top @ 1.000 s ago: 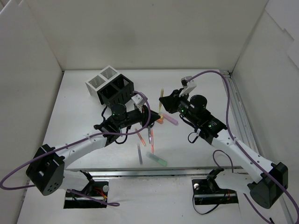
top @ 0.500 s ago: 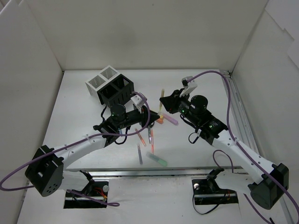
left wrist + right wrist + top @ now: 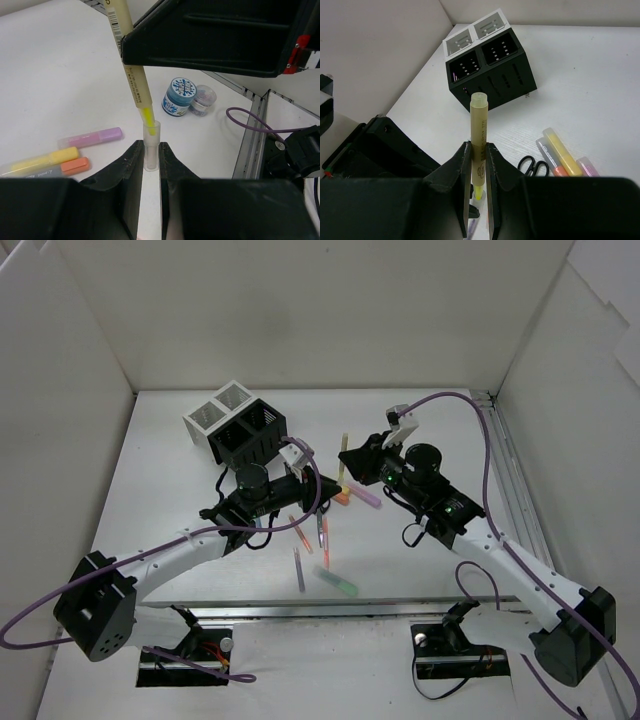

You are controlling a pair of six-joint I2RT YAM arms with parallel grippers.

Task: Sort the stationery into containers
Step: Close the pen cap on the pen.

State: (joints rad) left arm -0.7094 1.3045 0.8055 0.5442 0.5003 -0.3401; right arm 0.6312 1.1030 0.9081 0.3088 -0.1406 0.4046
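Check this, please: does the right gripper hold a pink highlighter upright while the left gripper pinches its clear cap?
The highlighter is yellow, not pink, per the right wrist view; the right gripper holds it upright, the left gripper pinches its cap.

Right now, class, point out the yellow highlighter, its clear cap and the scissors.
yellow highlighter (image 3: 479, 122), right wrist view, barrel.
clear cap (image 3: 151, 142), left wrist view, side wall.
scissors (image 3: 532, 166), right wrist view, handles.

Right jaws: shifted a little left over the bench (image 3: 450, 420), closer to the left jaws.
Yellow highlighter (image 3: 479, 120): carried left along with the right jaws.
Left jaws: drawn slightly left and back toward the arm bases.
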